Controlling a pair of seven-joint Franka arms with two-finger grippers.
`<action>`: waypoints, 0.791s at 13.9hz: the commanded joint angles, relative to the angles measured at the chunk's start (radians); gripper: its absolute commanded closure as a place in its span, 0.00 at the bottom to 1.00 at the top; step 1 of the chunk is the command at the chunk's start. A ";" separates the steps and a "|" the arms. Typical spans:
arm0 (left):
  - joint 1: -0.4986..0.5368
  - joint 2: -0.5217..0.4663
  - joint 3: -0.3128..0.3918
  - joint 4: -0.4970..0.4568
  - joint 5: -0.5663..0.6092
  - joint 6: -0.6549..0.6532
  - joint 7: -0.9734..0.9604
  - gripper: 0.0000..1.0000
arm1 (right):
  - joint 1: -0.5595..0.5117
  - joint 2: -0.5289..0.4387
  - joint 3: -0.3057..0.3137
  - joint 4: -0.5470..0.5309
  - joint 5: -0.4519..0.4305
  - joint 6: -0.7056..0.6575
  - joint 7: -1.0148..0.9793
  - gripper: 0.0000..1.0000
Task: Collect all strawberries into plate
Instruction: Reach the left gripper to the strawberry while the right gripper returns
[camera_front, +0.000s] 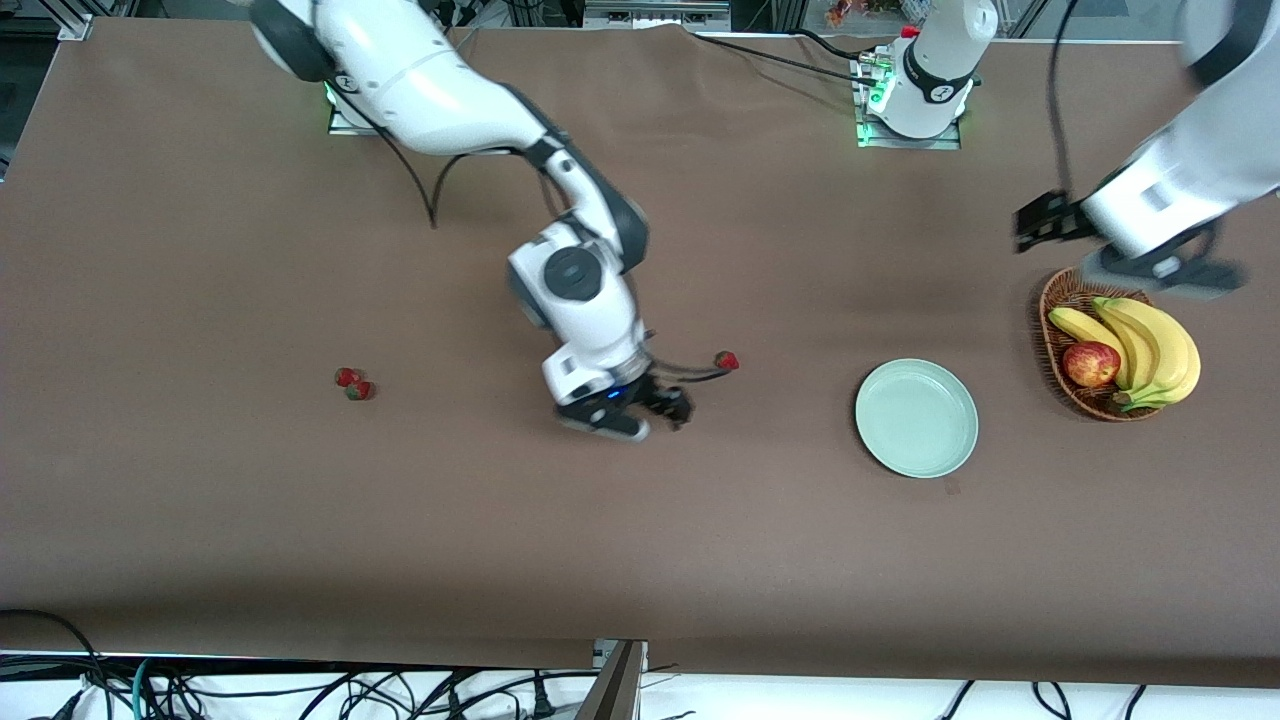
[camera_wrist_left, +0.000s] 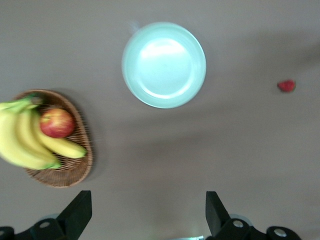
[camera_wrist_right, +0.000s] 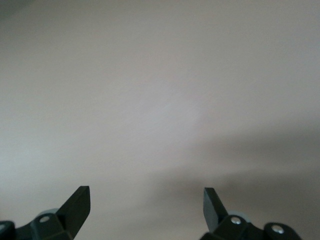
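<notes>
You had no readable brand or writing anywhere; the only marks were small round emblems on the arm joints, too small to make out.

Your right gripper (camera_front: 655, 410) hung low over the bare brown table (camera_front: 300, 500) near its middle, fingers spread wide with nothing between them; its wrist view gave you only blank tabletop past the two fingertips (camera_wrist_right: 80, 200). One strawberry (camera_front: 727, 360) lay just beside that gripper, toward the left arm's end, partly crossed by a thin dark cable from the wrist. Two more strawberries (camera_front: 354, 384) lay touching each other, well apart toward the right arm's end.

The plate (camera_front: 917, 417) sat empty between the single strawberry and the wicker basket (camera_front: 1052, 300), which held bananas (camera_front: 1150, 345) and an apple (camera_front: 1091, 363).

Your left gripper (camera_front: 1170, 270) was up over the basket's rim, blurred in the front view and its arm cut off by the frame edge. In its wrist view the fingers (camera_wrist_left: 80, 210) stood wide apart and empty, with the plate (camera_wrist_left: 131, 75), the basket (camera_wrist_left: 82, 160) and one strawberry (camera_wrist_left: 286, 86) below. There the bananas were cut off at the edge.
</notes>
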 joint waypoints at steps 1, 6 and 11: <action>-0.080 0.188 -0.015 0.056 -0.008 0.038 -0.004 0.00 | -0.091 -0.075 0.020 -0.054 -0.006 -0.162 -0.264 0.00; -0.225 0.383 -0.020 0.095 -0.023 0.257 -0.223 0.00 | -0.257 -0.109 0.015 -0.085 -0.005 -0.383 -0.648 0.00; -0.360 0.545 -0.018 0.086 -0.016 0.540 -0.629 0.00 | -0.384 -0.134 -0.010 -0.154 -0.007 -0.463 -1.017 0.00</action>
